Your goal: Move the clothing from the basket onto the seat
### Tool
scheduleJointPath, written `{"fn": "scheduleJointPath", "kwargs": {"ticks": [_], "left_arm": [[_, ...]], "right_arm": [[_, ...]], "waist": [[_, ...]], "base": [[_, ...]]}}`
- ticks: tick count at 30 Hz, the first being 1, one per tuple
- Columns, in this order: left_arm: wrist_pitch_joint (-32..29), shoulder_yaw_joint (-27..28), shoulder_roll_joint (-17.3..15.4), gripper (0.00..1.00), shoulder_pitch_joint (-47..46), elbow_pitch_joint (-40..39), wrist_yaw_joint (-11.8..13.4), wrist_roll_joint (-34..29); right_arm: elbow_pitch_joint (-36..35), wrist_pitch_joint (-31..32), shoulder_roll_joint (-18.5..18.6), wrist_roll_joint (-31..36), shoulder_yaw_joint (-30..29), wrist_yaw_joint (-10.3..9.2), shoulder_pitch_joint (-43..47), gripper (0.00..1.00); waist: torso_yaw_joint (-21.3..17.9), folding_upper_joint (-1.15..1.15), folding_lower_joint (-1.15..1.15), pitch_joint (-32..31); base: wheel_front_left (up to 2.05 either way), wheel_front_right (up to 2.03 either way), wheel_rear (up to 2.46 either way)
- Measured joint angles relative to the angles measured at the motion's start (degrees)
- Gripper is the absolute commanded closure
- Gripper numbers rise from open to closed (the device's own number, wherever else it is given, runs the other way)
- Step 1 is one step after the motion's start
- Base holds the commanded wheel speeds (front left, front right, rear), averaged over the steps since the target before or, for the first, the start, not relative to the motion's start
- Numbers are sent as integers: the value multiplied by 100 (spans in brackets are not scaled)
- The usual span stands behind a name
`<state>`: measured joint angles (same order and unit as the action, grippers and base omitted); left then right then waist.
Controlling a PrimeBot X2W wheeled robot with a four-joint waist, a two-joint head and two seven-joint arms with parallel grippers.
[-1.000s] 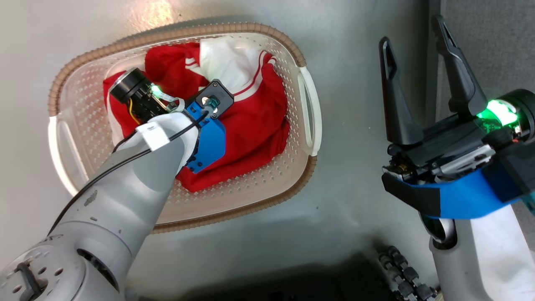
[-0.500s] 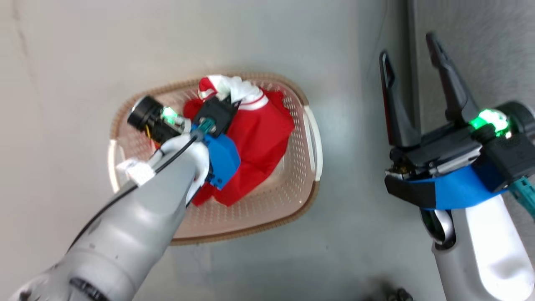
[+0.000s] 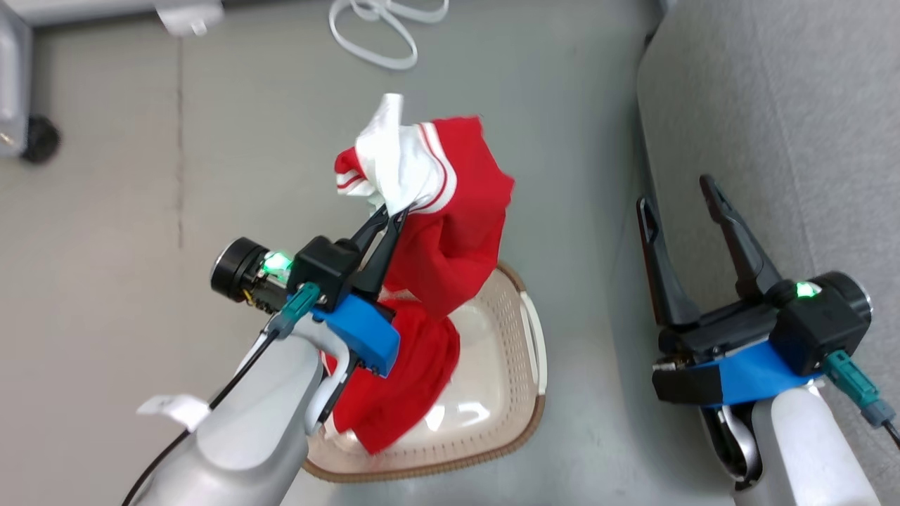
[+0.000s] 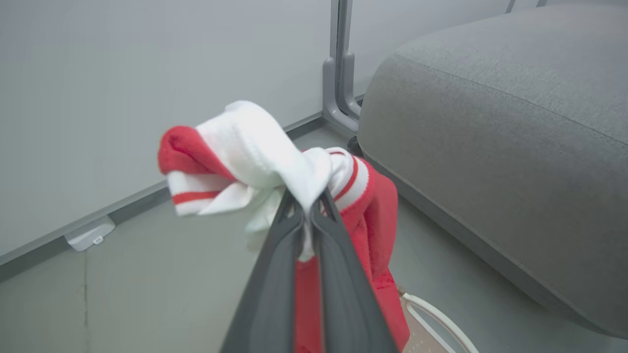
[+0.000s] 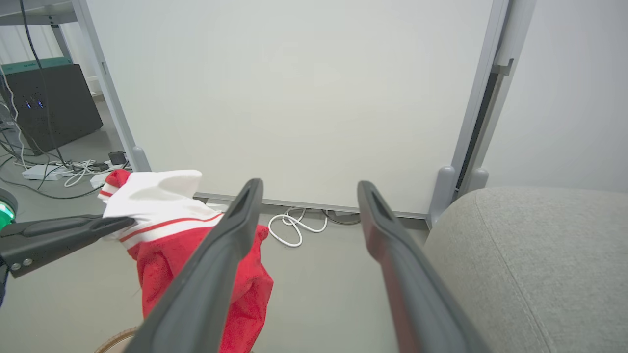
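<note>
My left gripper (image 3: 394, 213) is shut on the white panel of the red clothing (image 3: 450, 239) and holds it up above the basket (image 3: 520, 393). The garment hangs from the fingertips, its lower end trailing into the basket; I cannot tell the two garments apart. In the left wrist view the closed fingers (image 4: 306, 215) pinch the white and red cloth (image 4: 255, 152), with the grey seat (image 4: 515, 137) to the right. My right gripper (image 3: 675, 193) stands open and empty at the edge of the seat (image 3: 787, 105). The right wrist view shows the clothing (image 5: 196, 245) to the left of its open fingers (image 5: 304, 189).
A white cable (image 3: 383, 31) lies coiled on the grey floor beyond the basket. A pale wall panel (image 5: 294, 98) with a grey post (image 4: 338, 63) stands behind. A dark cabinet (image 5: 49, 103) and loose cords sit at the far left of the right wrist view.
The left gripper has risen out of the basket with the red clothing pinched in it. The head camera has lifted and tilted, so the basket looks smaller and more of the seat comes into sight.
</note>
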<state>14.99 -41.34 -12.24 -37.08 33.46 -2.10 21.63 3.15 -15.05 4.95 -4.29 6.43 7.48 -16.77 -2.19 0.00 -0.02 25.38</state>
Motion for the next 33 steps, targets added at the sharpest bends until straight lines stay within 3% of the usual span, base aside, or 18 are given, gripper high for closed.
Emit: {"fn": "scheduleJointPath", "kwargs": {"ticks": [8,15,26,33], "left_arm": [[-1,889,-22,100,659,-1294,-59,-493],[0,1235,70,100,694,-2007,-205,-810],[0,1358,149,100,689,-2303,-338,-1039],[0,1380,236,100,714,-2302,-399,-1111]], "right_arm": [[110,1,-24,-65,80,0,331,0],[152,1,-58,-93,134,0,527,0],[99,0,-102,-145,270,0,677,0],[230,1,89,-490,848,0,650,0]], "waist": [[119,0,-1,-1105],[188,0,0,-1716],[164,0,1,-2027],[219,0,2,-2055]], "base": [[0,0,0],[0,0,0],[0,0,0],[0,0,0]]}}
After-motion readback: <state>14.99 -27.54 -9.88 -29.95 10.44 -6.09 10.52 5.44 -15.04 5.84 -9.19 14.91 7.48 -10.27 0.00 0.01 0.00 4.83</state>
